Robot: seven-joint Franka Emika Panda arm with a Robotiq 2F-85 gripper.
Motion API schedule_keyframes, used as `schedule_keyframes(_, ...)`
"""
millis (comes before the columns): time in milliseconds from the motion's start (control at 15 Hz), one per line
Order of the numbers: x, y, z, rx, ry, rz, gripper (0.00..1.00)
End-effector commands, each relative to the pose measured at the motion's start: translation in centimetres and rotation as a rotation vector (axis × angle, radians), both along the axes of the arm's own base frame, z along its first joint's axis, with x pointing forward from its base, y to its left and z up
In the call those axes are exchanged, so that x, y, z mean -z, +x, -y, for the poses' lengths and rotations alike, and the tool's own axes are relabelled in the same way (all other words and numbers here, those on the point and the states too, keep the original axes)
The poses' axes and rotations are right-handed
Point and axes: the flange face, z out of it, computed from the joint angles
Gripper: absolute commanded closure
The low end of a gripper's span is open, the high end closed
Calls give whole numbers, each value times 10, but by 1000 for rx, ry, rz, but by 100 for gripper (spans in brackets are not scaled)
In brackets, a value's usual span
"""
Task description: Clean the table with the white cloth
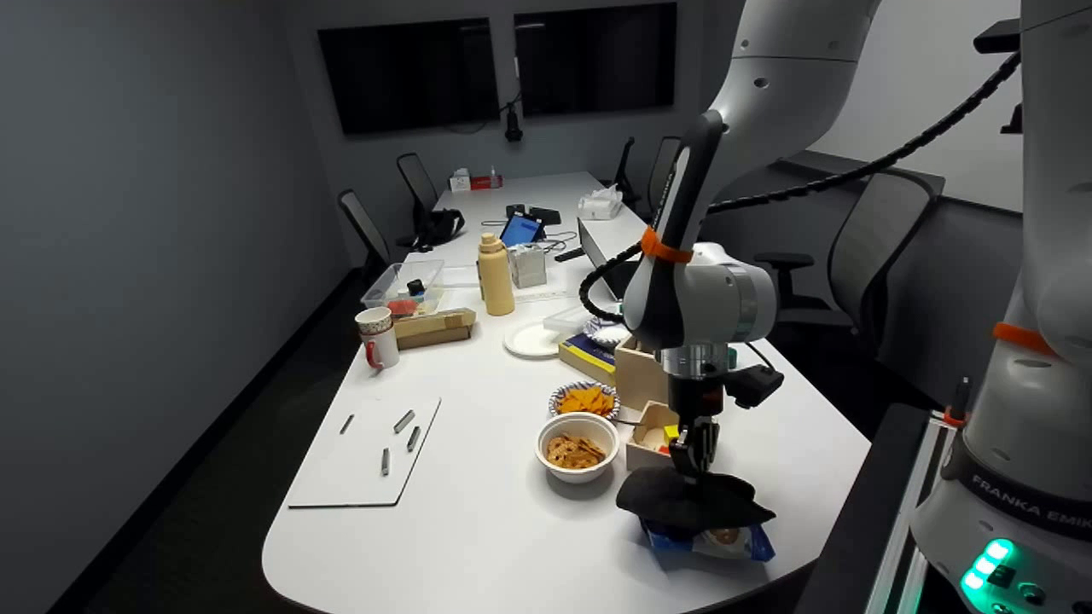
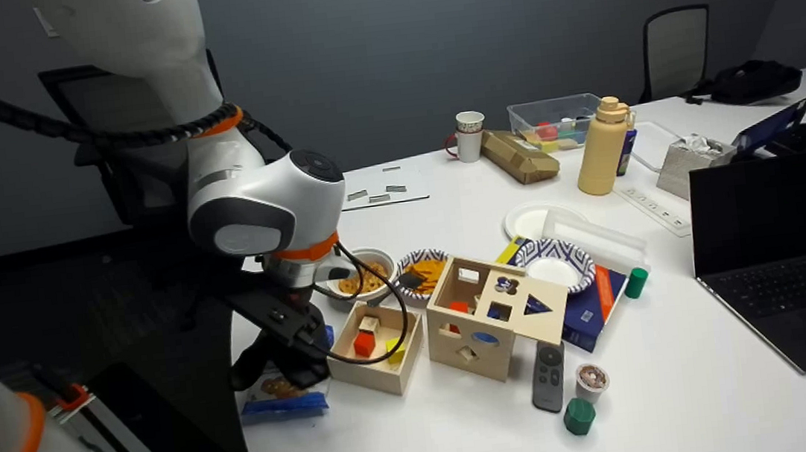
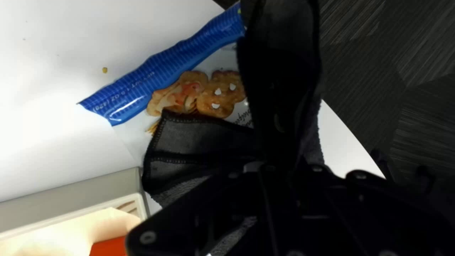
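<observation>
A black cloth (image 1: 717, 505) hangs bunched from my gripper (image 1: 693, 477); no white cloth shows. The gripper points down and is shut on the cloth's middle. In the wrist view, the gripper (image 3: 275, 169) and cloth (image 3: 202, 137) are dark, and the fingertips are hard to make out. The cloth covers part of a blue and white snack bag (image 1: 725, 542), which also shows in the wrist view (image 3: 142, 90). The cloth (image 2: 275, 363) is partly behind the wrist in an exterior view. The white table (image 1: 478, 529) lies below. A small yellow crumb (image 3: 105, 70) lies on it near the bag.
A wooden block tray (image 2: 377, 371) stands beside the cloth. A bowl of pretzel snacks (image 1: 577, 460) and a patterned bowl of orange chips (image 1: 585, 401) are close by. A wooden shape box (image 2: 474, 331) stands beyond the tray. The table's curved edge (image 3: 350, 142) is near the gripper.
</observation>
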Motion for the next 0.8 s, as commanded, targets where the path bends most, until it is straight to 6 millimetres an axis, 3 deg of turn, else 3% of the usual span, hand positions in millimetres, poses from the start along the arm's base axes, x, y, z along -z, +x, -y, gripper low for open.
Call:
schedule_keyframes(0,9,3,-2,12,23,38,97)
schedule_keyframes(600,26,17,-18,-32,50,85,97)
schedule_keyframes(667,25,18,-17,-36,49,96,64)
schedule_keyframes(733,24,19,-16,-38,45,106,64)
